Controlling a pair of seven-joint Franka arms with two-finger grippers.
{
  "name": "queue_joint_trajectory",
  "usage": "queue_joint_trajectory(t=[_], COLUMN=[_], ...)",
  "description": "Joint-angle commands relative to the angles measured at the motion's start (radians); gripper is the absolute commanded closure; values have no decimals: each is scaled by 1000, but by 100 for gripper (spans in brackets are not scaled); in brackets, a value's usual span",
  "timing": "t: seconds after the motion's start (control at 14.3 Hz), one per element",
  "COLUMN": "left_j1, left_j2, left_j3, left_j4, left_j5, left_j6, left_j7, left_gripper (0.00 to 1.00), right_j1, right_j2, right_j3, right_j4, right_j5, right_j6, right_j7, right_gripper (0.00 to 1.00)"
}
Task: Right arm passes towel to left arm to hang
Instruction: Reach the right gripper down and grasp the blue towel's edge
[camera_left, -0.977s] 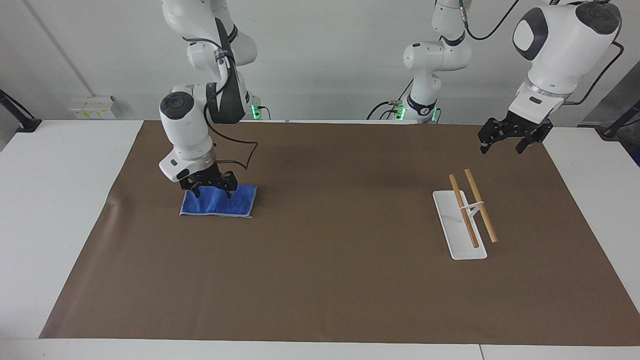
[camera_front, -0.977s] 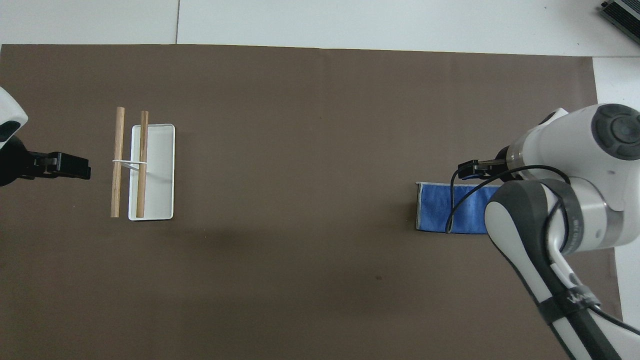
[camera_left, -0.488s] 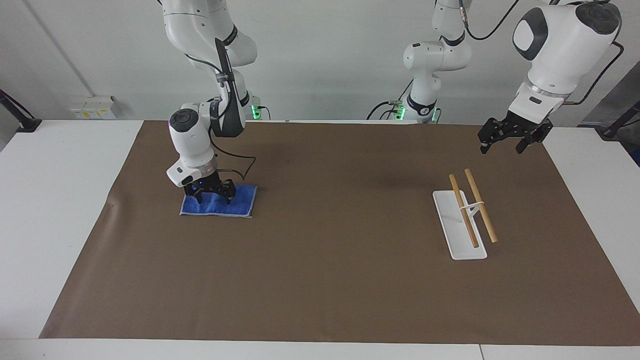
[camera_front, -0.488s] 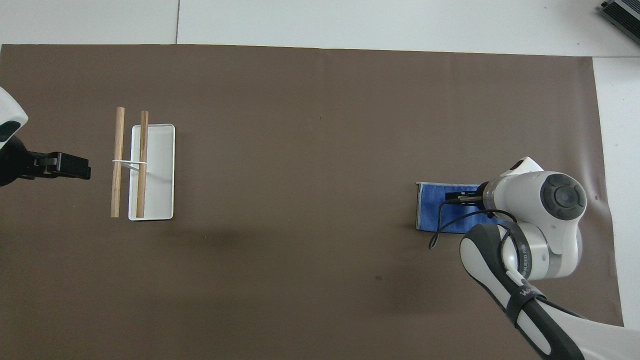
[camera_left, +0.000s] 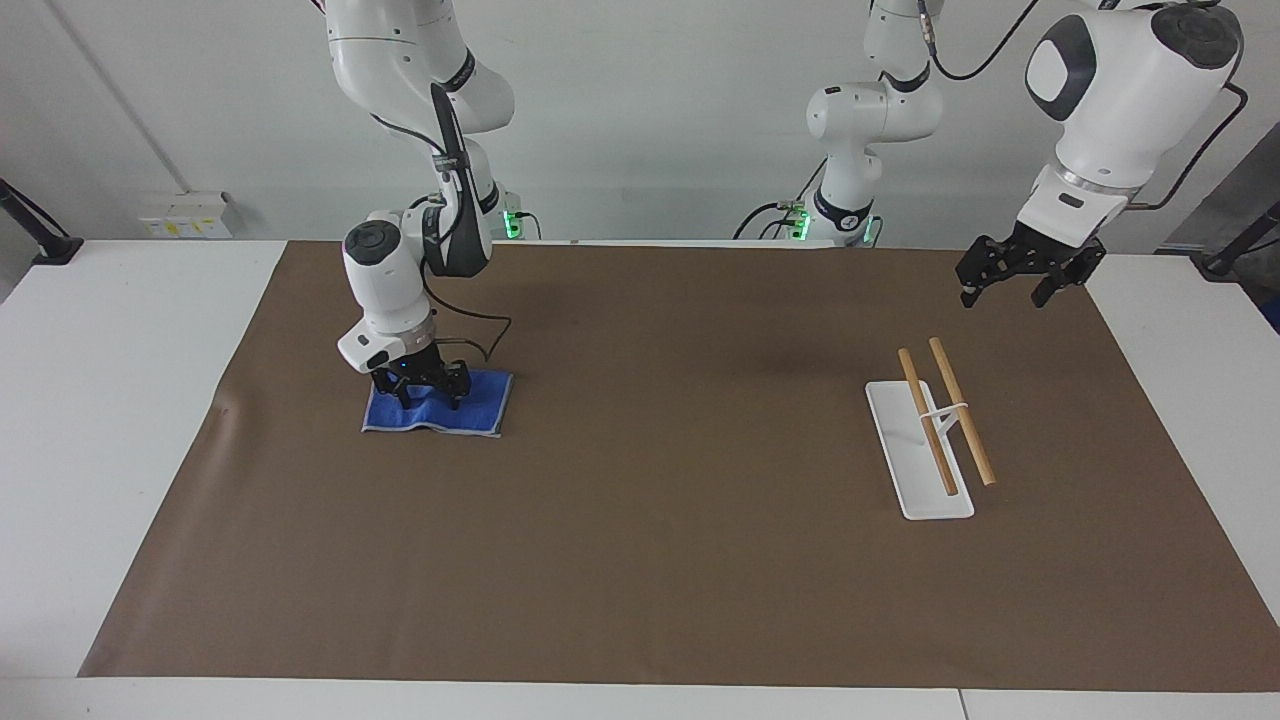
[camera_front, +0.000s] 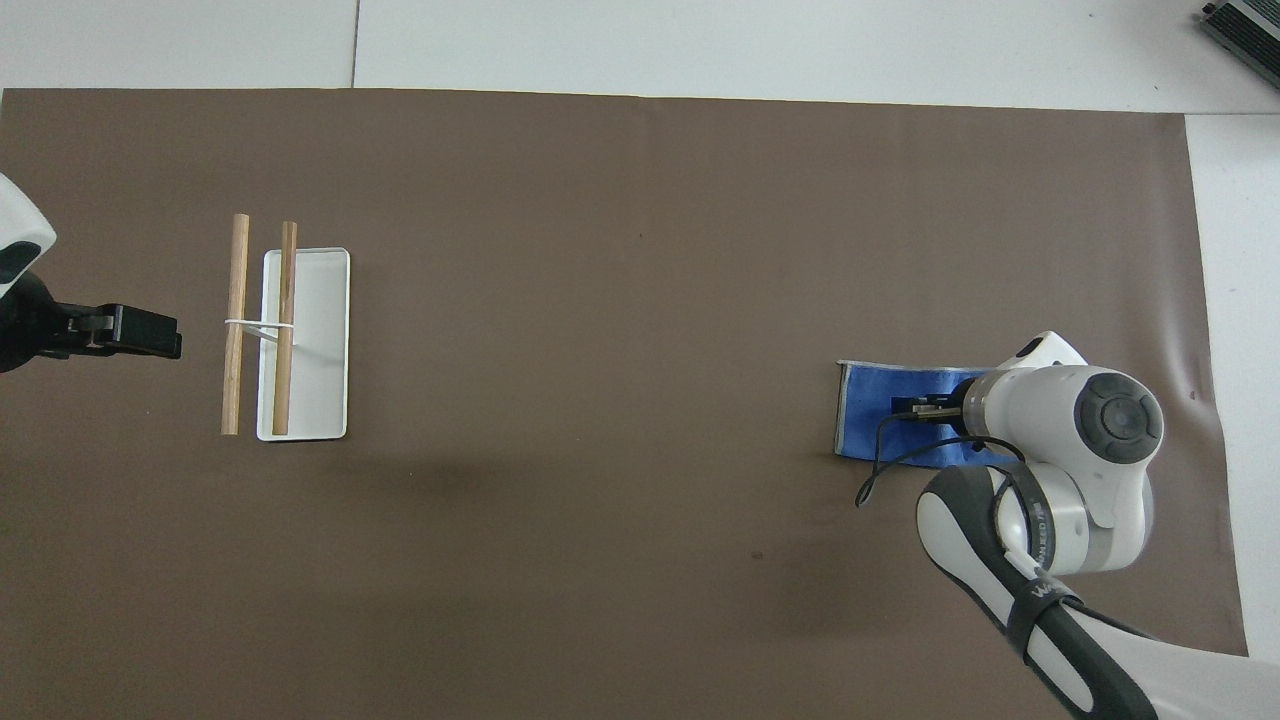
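A blue towel (camera_left: 437, 408) lies flat on the brown mat (camera_left: 660, 560) at the right arm's end of the table. The right gripper (camera_left: 421, 393) presses down on it, fingers straddling a bunched ridge of cloth (whether they pinch it, I cannot tell). The left gripper (camera_left: 1010, 287) waits, jaws apart, near the wooden-barred rack (camera_left: 935, 430).

Right tool (camera_left: 424, 390) down on towel (camera_left: 470, 408), pinch unclear; left tool (camera_left: 1028, 268) waits above mat (camera_left: 660, 520).
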Motion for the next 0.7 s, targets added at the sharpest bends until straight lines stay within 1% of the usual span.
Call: queue_joint_trajectory(t=[0.0,0.07,0.28,0.49,0.63], left_j1=[6,6,6,6,6], left_j2=[-19,-19,-19,-19,-19], left_j3=[2,2,2,2,2], left_j4=[-16,-16,-16,-16,-16], left_j5=[-6,-6,-6,-6,-6], left_j6=[-2,-2,-2,-2,-2], left_j7=[17,17,17,17,17], left_gripper=[0,0,0,0,0], right_j1=[2,4,16,19,18], right_j2=[5,4,-3,-12,-16], right_j3=[5,5,5,7,34], right_j4=[0,22,120,178,245], right_j5=[34,51,61,62,62], right_j6=[7,-13,-156,-213,-269], right_j7=[2,4,25,57,81], right_gripper=[100,100,100,100,100])
